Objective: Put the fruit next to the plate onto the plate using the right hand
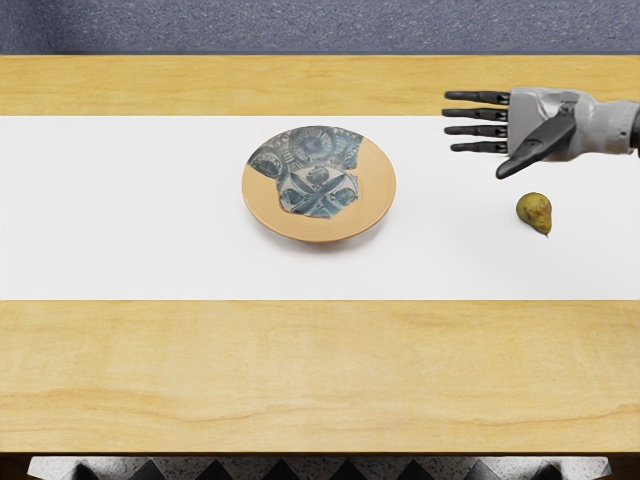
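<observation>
Pear just under your open hand
Your right hand [515, 125] is spread wide and holds nothing. The pear [534, 212] lies close by, toward you, tilted, well right of the plate [376, 195].

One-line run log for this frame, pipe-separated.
right hand: open, apart from pear | pear: ungrasped, on white strip, right of plate | plate: no fruit | left hand: not in view

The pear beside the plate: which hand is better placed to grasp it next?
Right. The right hand, with its fingers spread, is close to the pear, which lies on the right side of the plate. The left arm is not in view.
</observation>
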Available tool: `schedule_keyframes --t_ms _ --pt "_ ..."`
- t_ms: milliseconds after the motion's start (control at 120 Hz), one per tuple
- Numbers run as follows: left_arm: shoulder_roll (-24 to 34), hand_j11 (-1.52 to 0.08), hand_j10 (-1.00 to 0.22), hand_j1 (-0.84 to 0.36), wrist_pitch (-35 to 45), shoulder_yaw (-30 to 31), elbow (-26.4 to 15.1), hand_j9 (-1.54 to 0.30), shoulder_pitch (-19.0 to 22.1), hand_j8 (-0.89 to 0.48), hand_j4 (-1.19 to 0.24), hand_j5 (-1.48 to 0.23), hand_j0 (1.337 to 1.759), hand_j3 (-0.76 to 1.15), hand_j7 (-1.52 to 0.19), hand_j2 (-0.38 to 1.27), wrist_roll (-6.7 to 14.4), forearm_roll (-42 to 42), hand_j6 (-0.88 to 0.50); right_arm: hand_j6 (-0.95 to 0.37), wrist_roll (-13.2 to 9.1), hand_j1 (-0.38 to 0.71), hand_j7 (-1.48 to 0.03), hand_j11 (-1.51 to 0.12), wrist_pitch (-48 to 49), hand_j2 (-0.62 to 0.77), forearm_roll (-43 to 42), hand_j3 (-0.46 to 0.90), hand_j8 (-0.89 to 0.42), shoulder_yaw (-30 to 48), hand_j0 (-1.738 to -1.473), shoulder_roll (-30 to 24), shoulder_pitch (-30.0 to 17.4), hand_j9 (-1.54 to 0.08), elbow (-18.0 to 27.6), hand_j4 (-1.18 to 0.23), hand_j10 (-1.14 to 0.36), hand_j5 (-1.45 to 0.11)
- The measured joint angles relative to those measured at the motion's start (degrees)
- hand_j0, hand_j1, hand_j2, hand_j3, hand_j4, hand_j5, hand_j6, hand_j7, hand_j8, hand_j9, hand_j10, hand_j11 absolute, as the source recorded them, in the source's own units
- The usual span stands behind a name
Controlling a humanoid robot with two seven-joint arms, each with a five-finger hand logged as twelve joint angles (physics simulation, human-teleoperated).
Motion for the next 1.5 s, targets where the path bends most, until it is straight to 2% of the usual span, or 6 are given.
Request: schedule_keyframes --t_ms 325,525,733,825,942,1500 --pt "0.0 0.0 0.0 0.35 0.0 0.0 0.0 0.0 0.1 0.0 0.0 0.0 1.658 0.0 0.0 0.0 0.0 0.0 0.0 0.0 -2.5 -0.35 0.0 0.0 0.0 0.0 -0.7 0.0 0.0 1.1 -1.658 -1.9 1.8 0.0 1.0 0.0 0.0 0.0" --pt "0.0 0.0 0.0 0.35 0.0 0.0 0.0 0.0 0.0 0.0 0.0 0.0 1.658 0.0 0.0 0.0 0.0 0.0 0.0 0.0 -3.3 -0.35 0.0 0.0 -7.1 0.0 -5.7 0.0 0.0 1.4 -1.658 -9.8 5.8 0.0 17.2 0.0 0.0 0.0" --pt "0.0 0.0 0.0 0.35 0.0 0.0 0.0 0.0 0.0 0.0 0.0 0.0 1.658 0.0 0.0 0.0 0.0 0.0 0.0 0.0 -7.8 -0.35 0.0 0.0 -22.1 0.0 -11.7 0.0 0.0 1.4 -1.658 -12.3 7.7 0.0 25.1 0.0 0.0 0.0" --pt "0.0 0.0 0.0 0.35 0.0 0.0 0.0 0.0 0.0 0.0 0.0 0.0 1.658 0.0 0.0 0.0 0.0 0.0 0.0 0.0 -11.0 -0.35 0.0 0.0 -27.1 0.0 -13.5 0.0 0.0 1.4 -1.658 -12.4 8.0 0.0 26.2 0.0 0.0 0.0" --pt "0.0 0.0 0.0 0.35 0.0 0.0 0.0 0.0 0.0 0.0 0.0 0.0 1.658 0.0 0.0 0.0 0.0 0.0 0.0 0.0 -12.6 -0.35 0.0 0.0 -31.8 0.0 -16.1 0.0 0.0 1.4 -1.658 -12.5 8.1 0.0 26.7 0.0 0.0 0.0" --pt "0.0 0.0 0.0 0.35 0.0 0.0 0.0 0.0 0.0 0.0 0.0 0.0 1.658 0.0 0.0 0.0 0.0 0.0 0.0 0.0 -13.3 -0.35 0.0 0.0 -46.2 0.0 -25.0 0.0 0.0 -2.4 -1.658 -9.6 6.7 0.0 26.8 0.0 0.0 0.0"
